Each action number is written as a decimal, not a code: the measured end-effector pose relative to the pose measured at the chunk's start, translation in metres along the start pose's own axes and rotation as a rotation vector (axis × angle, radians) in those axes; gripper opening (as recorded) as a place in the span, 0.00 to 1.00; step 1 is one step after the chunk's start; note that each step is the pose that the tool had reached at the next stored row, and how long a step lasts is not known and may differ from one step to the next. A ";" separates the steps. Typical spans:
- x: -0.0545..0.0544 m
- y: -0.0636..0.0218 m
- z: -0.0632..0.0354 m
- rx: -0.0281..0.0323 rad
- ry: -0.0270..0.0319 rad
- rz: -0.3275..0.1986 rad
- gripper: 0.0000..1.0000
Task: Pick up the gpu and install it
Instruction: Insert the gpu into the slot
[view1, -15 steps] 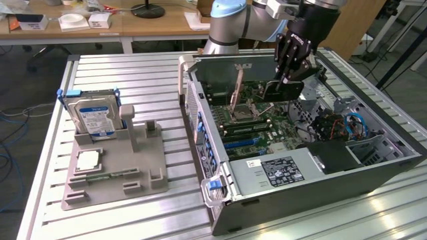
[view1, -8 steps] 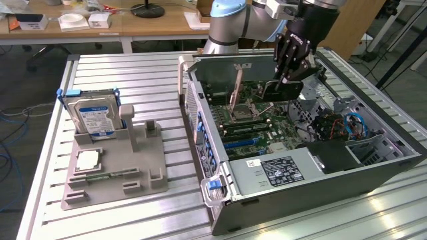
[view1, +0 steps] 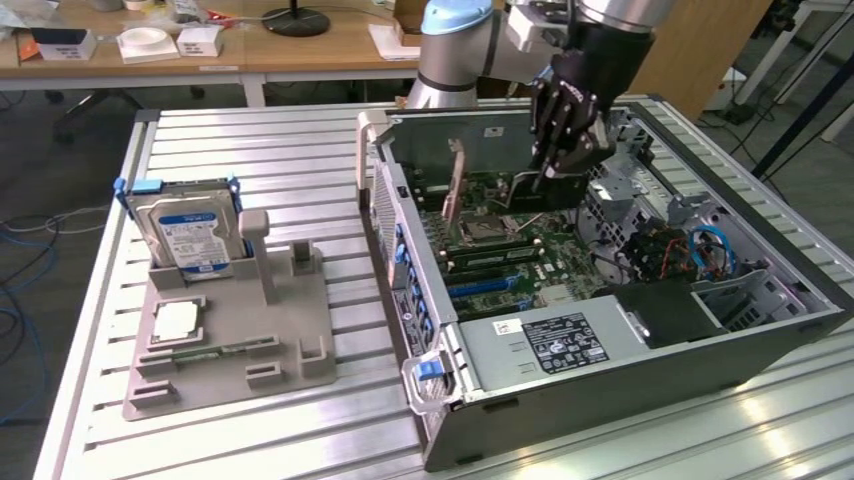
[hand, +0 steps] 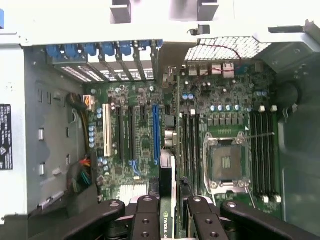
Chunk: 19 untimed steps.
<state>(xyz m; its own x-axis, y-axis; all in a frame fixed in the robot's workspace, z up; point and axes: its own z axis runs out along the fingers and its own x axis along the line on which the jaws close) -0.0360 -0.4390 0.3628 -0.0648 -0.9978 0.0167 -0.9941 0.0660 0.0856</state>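
A Universal Robots arm (view1: 461, 40) is hanging from 12 o'clock in the exterior view into an open computer case (view1: 627, 385). Its gripper (view1: 571, 160) is pointing straight down, with its fingers (hand: 147, 220) clamping the gpu (view1: 563, 188) by both faces.

At 8 o'clock on the slatted table (view1: 267, 150), a grey holder (view1: 254, 330) is carrying three parts. Nearest is a green memory stick (view1: 220, 350) lying in a groove, then a processor chip (view1: 176, 322) lying flat. Farthest back, a hard drive (view1: 187, 235) is standing on edge.

The case is lying on its side, with a labelled power supply (view1: 554, 340) sitting at the near end. Beyond it the motherboard (view1: 527, 260) is lying flat, showing a bare processor socket (hand: 227, 162) and a blue slot (hand: 156, 132).

The gpu is hanging on edge over the board's far end, at about 1 o'clock. Its long axis is running roughly 9 to 3, along the slots, and its silver bracket end is facing 9 o'clock. Whether its lower edge is touching the board cannot be told.
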 end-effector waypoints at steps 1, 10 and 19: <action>0.002 0.0002 0.0019 0.0000 0.0000 0.000 0.26; 0.018 -0.0006 0.0187 -0.0001 -0.0002 -0.001 0.26; 0.019 0.0068 0.0358 -0.0001 -0.0002 -0.001 0.26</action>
<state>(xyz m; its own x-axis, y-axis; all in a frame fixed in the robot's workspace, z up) -0.0472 -0.4584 0.3280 -0.0635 -0.9978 0.0164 -0.9942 0.0647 0.0858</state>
